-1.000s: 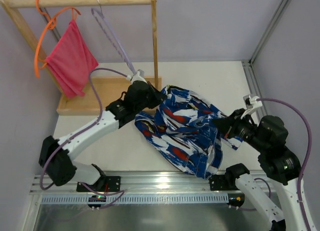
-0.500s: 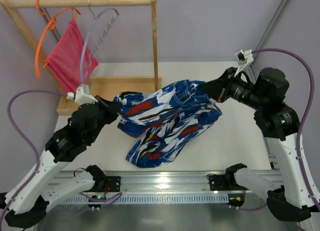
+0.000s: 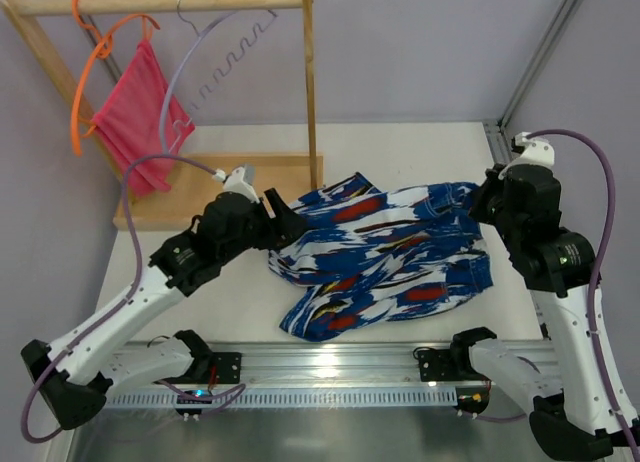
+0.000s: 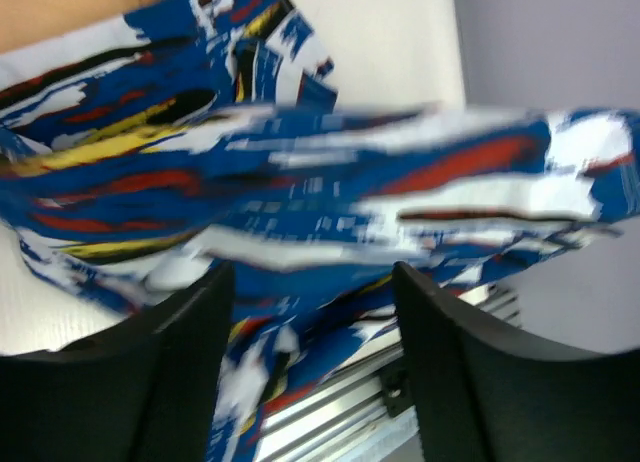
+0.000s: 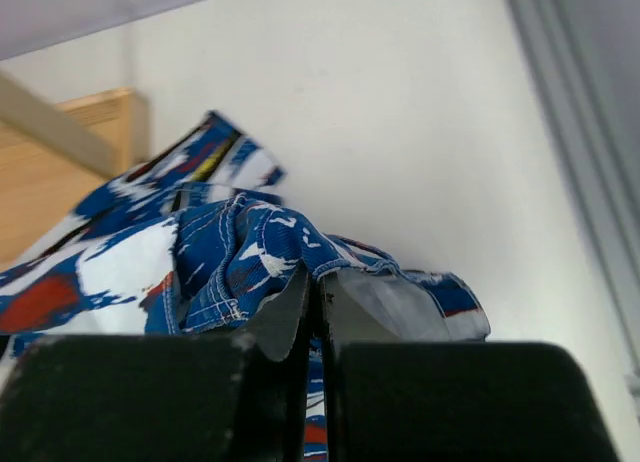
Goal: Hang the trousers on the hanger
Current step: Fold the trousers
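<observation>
The trousers (image 3: 380, 252) lie spread on the counter (image 3: 400, 152) between the arms, right fingers (image 5: 275, 327) clamped on a stitched edge and left fingers (image 4: 170, 372) apart at the cloth's left end, so the left should pinch one clean edge firmly before both lift it taut toward the hanger (image 3: 166, 87) on the far-left rail (image 3: 240, 2).

Looks like a robotics lab test cell rather than a home or shop. Has a left arm (image 3: 150, 282) and a right arm (image 3: 570, 302), both white and black, bolted to a slotted metal rail (image 3: 330, 367) along the near edge of a bare white surface (image 3: 400, 157). Closed in by plain pale-lavender wall panels (image 3: 420, 52) held in a metal frame post (image 3: 540, 54). Trails a purple cable (image 3: 603, 182) off the right arm. Carries a small wooden clothes rack (image 3: 310, 82) at the back left.
</observation>
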Controlling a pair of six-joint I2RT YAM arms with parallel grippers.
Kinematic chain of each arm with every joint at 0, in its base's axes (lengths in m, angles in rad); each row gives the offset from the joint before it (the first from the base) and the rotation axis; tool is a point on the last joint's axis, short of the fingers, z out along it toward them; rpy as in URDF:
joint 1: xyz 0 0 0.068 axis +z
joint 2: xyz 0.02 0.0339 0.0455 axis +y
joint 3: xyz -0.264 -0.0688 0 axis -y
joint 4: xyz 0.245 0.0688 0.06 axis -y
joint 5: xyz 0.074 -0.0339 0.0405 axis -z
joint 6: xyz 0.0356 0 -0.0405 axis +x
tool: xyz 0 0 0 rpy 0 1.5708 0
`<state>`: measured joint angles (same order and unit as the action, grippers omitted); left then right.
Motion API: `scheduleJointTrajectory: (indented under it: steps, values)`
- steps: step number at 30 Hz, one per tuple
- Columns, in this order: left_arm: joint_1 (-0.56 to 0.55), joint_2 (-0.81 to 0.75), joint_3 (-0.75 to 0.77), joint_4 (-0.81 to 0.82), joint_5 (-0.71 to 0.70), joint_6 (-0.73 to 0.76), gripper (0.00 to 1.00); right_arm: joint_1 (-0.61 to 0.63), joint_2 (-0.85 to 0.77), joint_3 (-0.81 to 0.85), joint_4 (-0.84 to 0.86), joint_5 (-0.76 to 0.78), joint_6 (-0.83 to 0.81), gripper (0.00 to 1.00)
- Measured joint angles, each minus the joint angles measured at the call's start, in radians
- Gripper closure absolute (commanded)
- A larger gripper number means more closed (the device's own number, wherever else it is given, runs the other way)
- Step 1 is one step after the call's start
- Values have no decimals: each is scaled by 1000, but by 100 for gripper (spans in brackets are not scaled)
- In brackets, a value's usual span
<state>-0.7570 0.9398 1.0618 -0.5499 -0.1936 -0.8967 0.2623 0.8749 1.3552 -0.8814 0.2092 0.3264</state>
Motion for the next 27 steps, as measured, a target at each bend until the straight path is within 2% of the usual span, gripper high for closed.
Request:
scheduleJointTrajectory:
  steps: [4,8,11,16,23,27]
  values:
    - [0,89,-55,60,63,-1,17,-76,2,-30,-58,177,0,96]
    - [18,103,-37,32,11,13,10,-150,-19,-66,-63,271,-10,96]
    - [98,99,-37,22,-15,11,10,-170,-32,-90,-61,327,-21,96]
    - [249,96,-122,90,41,-5,12,-173,-75,-160,2,302,-40,96]
    - [260,341,-129,215,179,10,20,-173,-132,-247,77,226,-63,96]
    - [260,438,-118,240,206,20,23,-173,-136,-266,114,182,-68,96]
